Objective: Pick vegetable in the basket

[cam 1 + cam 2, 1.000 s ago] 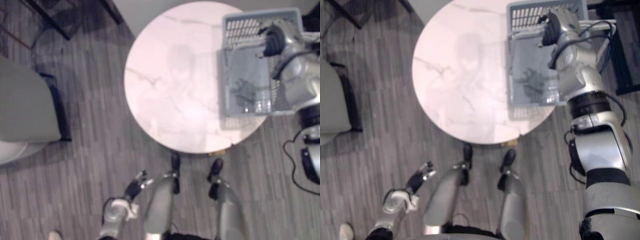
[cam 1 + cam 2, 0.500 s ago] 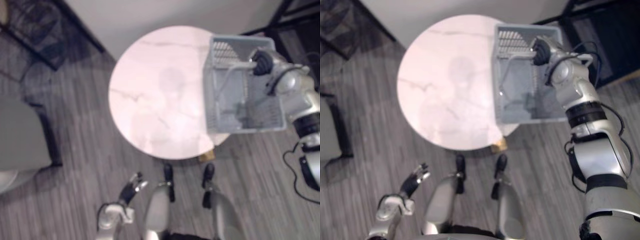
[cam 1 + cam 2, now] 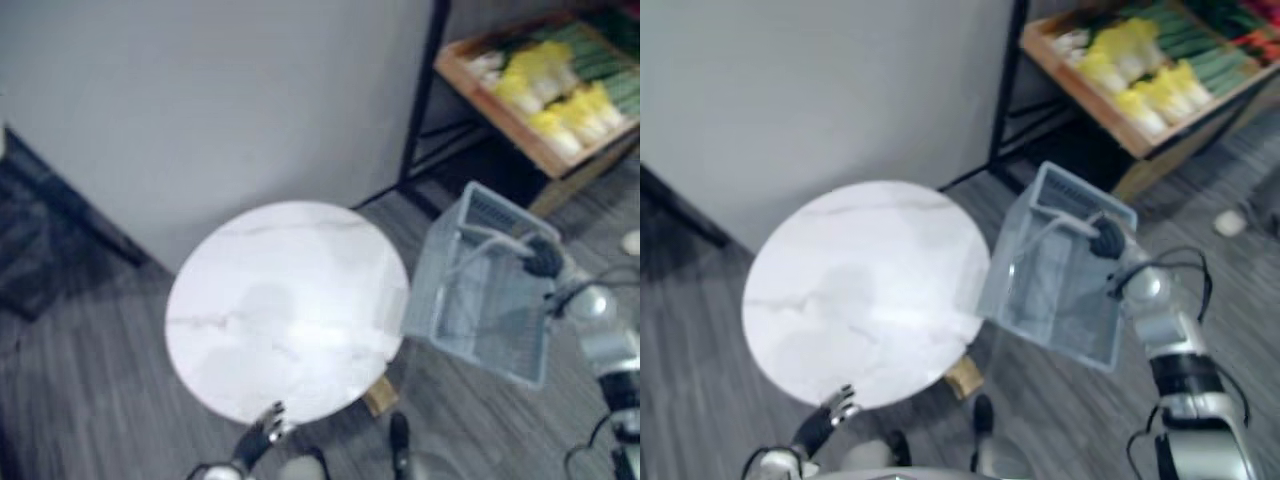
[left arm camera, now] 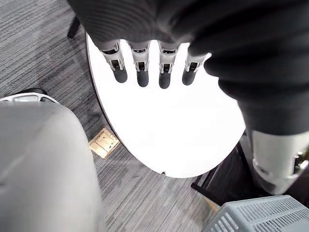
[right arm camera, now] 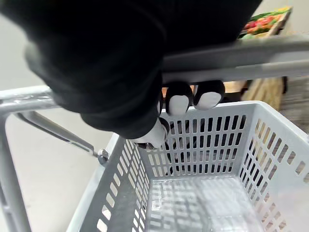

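Note:
A grey plastic basket (image 3: 1055,290) hangs tilted in the air just right of the round white marble table (image 3: 280,310). My right hand (image 3: 1106,238) is shut on its handle (image 5: 231,58), with the fingers (image 5: 193,99) curled over the bar. The inside of the basket (image 5: 203,198) is empty. Vegetables (image 3: 1135,70), pale yellow cabbages beside green and red ones, lie in a wooden shelf tray (image 3: 500,110) at the far right. My left hand (image 3: 262,430) hangs low beside the table's near edge, its fingers (image 4: 140,67) straight and open, holding nothing.
A grey wall stands behind the table. A black shelf post (image 3: 420,100) rises between table and vegetable tray. A small brass floor socket (image 3: 962,377) sits under the table's near edge. A pale round object (image 3: 1230,222) lies on the floor at right.
The camera has tilted up, bringing the wall and vegetable shelf into view. The basket has come off the table and now hangs to its right from my right hand.

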Robot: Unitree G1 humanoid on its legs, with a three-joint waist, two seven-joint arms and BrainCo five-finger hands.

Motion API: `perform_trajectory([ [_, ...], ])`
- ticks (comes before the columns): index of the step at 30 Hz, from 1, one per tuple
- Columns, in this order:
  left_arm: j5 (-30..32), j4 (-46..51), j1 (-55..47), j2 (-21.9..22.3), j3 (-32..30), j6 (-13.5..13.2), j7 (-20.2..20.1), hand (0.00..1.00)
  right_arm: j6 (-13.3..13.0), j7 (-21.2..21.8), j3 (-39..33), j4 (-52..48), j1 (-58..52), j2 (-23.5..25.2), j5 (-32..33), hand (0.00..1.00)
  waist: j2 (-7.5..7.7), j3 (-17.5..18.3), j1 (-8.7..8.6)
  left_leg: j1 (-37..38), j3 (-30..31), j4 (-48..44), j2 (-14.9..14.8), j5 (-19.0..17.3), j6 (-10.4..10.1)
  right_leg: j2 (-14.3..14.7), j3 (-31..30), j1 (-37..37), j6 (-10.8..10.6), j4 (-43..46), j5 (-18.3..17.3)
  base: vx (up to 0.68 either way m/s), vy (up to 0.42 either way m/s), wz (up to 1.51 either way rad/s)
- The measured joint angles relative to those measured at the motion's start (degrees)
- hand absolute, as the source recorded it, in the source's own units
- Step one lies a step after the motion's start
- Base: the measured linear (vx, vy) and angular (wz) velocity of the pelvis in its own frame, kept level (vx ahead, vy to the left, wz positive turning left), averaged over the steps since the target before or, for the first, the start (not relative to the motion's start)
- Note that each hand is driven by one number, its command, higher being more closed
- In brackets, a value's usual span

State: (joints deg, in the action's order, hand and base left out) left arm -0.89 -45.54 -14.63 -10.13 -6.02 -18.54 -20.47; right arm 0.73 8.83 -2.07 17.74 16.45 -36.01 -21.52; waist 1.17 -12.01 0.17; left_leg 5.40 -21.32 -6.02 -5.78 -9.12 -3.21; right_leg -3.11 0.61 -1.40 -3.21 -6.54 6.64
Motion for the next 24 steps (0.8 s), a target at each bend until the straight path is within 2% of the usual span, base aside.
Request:
perform_trajectory([
  [1, 0.08, -0.29, -0.24, 0.18, 0.02, -0.01, 0.00, 0.00, 0.00, -0.09, -0.28, -0.39, -1.32, 1.07, 0.00, 1.00, -0.12, 0.44, -0.41, 0.48, -0.85, 0.28, -0.10, -0.04, -0.03, -0.30, 1.80, 0.06, 0.14, 0.00, -0.64, -0.06, 0.014, -0.73],
  [3, 0.06, -0.40, -0.58, 1.41, -0.01, -0.07, 0.07, 0.00, -0.18, -0.21, -1.29, -1.08, -5.08, 4.31, -0.04, 1.00, -1.94, 1.58, -0.68, 1.87, -5.90, 0.85, -2.58, -0.36, -0.24, -0.85, 11.37, 0.39, 3.57, 1.08, -3.19, -0.02, 0.017, -1.06],
  [4, -0.05, -0.34, -1.22, 1.87, 0.08, -0.12, 0.14, 0.00, -0.45, -0.28, -1.37, -1.04, -6.50, 6.11, 0.01, 1.00, -3.14, 2.04, -0.35, 2.96, -9.16, -0.28, -4.06, -0.80, -0.73, -2.07, 18.65, -0.55, 5.23, 5.01, -4.22, 0.05, 0.013, -1.56],
  [5, -0.09, -0.35, -1.26, 1.73, 0.03, -0.11, 0.43, 0.00, -1.02, -0.47, -1.61, -1.00, -7.82, 8.34, 0.03, 1.00, -2.83, 2.37, -0.29, 4.24, -12.02, -1.36, -3.90, -1.00, -1.00, -4.24, 25.39, -0.99, 5.47, 8.10, -4.07, 0.07, 0.008, -1.43],
  [7, -0.17, -0.18, -0.72, 1.61, -0.12, -0.13, 0.80, 0.00, -1.74, -1.61, -1.91, -0.18, -9.46, 10.45, 0.05, 1.00, -2.71, 2.49, -0.40, 4.48, -12.48, -3.86, -4.21, -1.00, -0.96, -4.14, 25.27, -2.71, 6.27, 10.63, -2.05, 0.04, -0.073, -1.20],
  [8, -0.45, 0.45, -0.75, 1.42, -0.77, -0.36, 1.08, 0.00, -2.22, -2.35, -2.06, 2.01, -10.05, 12.99, 0.19, 1.00, -1.62, 2.50, -0.23, 4.15, -12.80, -5.62, -5.20, -1.02, -0.89, -2.46, 23.76, -3.33, 10.66, 9.61, -3.49, 0.00, -0.160, -1.29],
  [9, -0.83, 0.49, -0.61, 1.14, -1.00, -0.40, 1.31, 0.00, -2.23, -2.50, -2.11, 3.34, -10.12, 14.67, 0.18, 1.00, -1.65, 2.57, 0.12, 4.43, -12.83, -5.46, -5.87, -0.99, -0.86, -2.16, 25.74, -3.12, 12.21, 8.74, -5.30, -0.02, -0.205, -1.61],
  [10, -1.42, 0.49, -0.12, 1.14, -0.81, -0.49, 1.62, 0.00, -2.31, -2.61, -1.86, 5.37, -10.35, 16.88, 0.15, 1.00, -3.27, 3.23, 0.99, 6.06, -13.75, -2.42, -7.42, -0.18, -0.04, -3.20, 35.34, -2.71, 10.71, 11.89, -10.63, -0.01, -0.201, -1.72],
  [11, -3.13, 0.98, 0.32, 1.25, -0.50, -0.62, 1.87, 0.00, -3.52, -3.87, -1.68, 5.91, -10.58, 18.20, 0.06, 1.00, -2.75, 2.96, 1.46, 6.75, -15.24, -3.60, -8.64, -2.50, -3.66, -6.13, 40.17, -4.31, 9.45, 19.50, -11.79, 0.02, -0.174, -1.79],
  [12, -3.61, 0.52, 1.00, 0.86, -0.67, -0.55, 2.32, 0.00, -4.09, -4.45, -1.71, 6.17, -10.44, 18.58, 0.09, 1.00, -2.41, 2.57, 2.07, 7.21, -15.87, -5.19, -9.63, -4.32, -5.87, -6.28, 40.77, -4.87, 6.99, 21.11, -10.48, 0.05, -0.178, -1.40],
  [13, -4.47, -0.75, 1.88, 0.73, -0.83, 0.18, 2.84, 0.00, -4.21, -4.58, -1.59, 6.92, -10.81, 19.76, 0.09, 1.00, -2.24, 2.48, 1.85, 7.18, -16.10, -7.62, -12.03, -5.56, -6.75, -3.62, 38.49, -5.04, 7.45, 21.12, -10.74, 0.04, -0.195, -1.26],
  [14, -5.34, -1.91, 2.52, 1.07, -0.40, 0.77, 3.45, 0.00, -5.08, -4.58, -1.37, 7.20, -12.89, 21.10, 0.28, 1.00, -1.62, 2.62, 1.65, 7.72, -15.38, -12.76, -14.54, -5.30, -6.25, -0.52, 35.58, -3.70, 7.53, 19.09, -11.44, 0.01, -0.220, -1.16],
  [15, -5.56, -1.91, 2.49, 1.47, 0.09, 0.92, 3.57, 0.00, -5.52, -4.57, -1.37, 7.21, -13.50, 21.27, 0.42, 1.00, -1.39, 2.57, 1.60, 7.58, -14.62, -15.97, -15.51, -4.89, -5.48, 0.68, 34.19, -2.93, 7.75, 17.80, -11.72, -0.01, -0.226, -1.23],
  [16, -5.68, -1.88, 2.48, 1.85, 0.78, 1.18, 3.78, 0.00, -6.14, -4.51, -1.41, 7.46, -14.14, 21.51, 1.09, 1.00, -0.66, 2.30, 1.61, 6.36, -12.46, -22.29, -16.53, -2.78, -1.62, 2.37, 31.91, -1.79, 7.30, 14.69, -12.12, 0.05, -0.294, -1.58],
  [17, -5.74, -1.89, 1.92, 3.23, 1.16, 1.22, 3.95, 0.00, -6.46, -4.11, -1.64, 7.72, -14.24, 21.37, 1.70, 1.00, -2.38, 2.32, 2.40, -0.53, -4.05, -33.20, -18.41, 1.28, 6.76, 3.79, 31.99, 0.18, 5.68, 13.63, -16.03, 0.07, -0.257, -1.61],
  [18, -5.89, -1.15, 1.52, 4.04, 1.20, 1.11, 4.03, 0.00, -6.88, -3.88, -1.79, 7.40, -13.62, 20.47, 1.76, 1.00, -2.42, 1.84, 2.20, -3.49, 0.56, -38.76, -17.27, -0.93, 4.84, 2.28, 31.38, -1.39, 7.91, 21.79, -17.52, 0.20, -0.204, -1.81],
  [19, -8.08, 0.65, 0.56, 5.14, 0.57, 0.72, 4.14, 0.00, -7.71, -3.23, -2.05, 7.57, -12.67, 19.79, 1.69, 1.00, -1.87, 0.00, 2.22, -6.61, 7.54, -45.54, -12.78, -5.80, 0.50, 0.85, 26.15, -0.21, 7.35, 24.50, -20.34, 0.18, -0.067, -1.65],
  [20, -9.35, 0.19, 0.75, 5.36, 1.31, 1.26, 5.06, 0.00, -7.67, -2.93, -2.41, 8.67, -12.65, 18.40, 1.67, 1.00, -5.13, -0.53, 3.25, -9.36, 13.92, -46.43, -9.82, -8.72, -1.83, 4.09, 22.34, 1.06, 7.00, 22.07, -19.50, 0.17, -0.043, -1.95],
  [22, -10.30, 0.47, -0.33, 5.20, 1.39, 1.21, 5.64, 0.00, -7.77, -2.02, -2.30, 9.94, -12.70, 18.88, 1.26, 1.00, -5.74, -0.48, 3.97, -11.70, 15.65, -42.86, -5.25, -9.90, -1.81, 4.58, 18.51, 0.68, 7.70, 21.67, -18.46, 0.10, 0.025, -1.55],
  [23, -11.82, 0.79, -1.10, 5.27, 1.38, 1.03, 6.56, 0.00, -7.83, -1.90, -2.26, 10.25, -14.51, 19.81, 0.04, 1.00, -5.52, -0.62, 3.95, -12.92, 15.65, -34.89, -2.22, -10.00, -1.70, 4.49, 15.69, 1.14, 6.96, 21.04, -17.97, 0.15, 0.035, -1.06],
  [24, -12.61, 1.19, -1.42, 5.53, 1.61, 0.70, 6.70, 0.00, -7.89, -1.69, -2.25, 10.25, -15.62, 20.29, -0.82, 1.00, -5.55, -0.60, 3.73, -13.09, 15.57, -28.94, -0.88, -9.84, -1.93, 4.61, 14.62, 1.74, 6.66, 20.02, -17.81, 0.22, 0.045, -0.81],
])
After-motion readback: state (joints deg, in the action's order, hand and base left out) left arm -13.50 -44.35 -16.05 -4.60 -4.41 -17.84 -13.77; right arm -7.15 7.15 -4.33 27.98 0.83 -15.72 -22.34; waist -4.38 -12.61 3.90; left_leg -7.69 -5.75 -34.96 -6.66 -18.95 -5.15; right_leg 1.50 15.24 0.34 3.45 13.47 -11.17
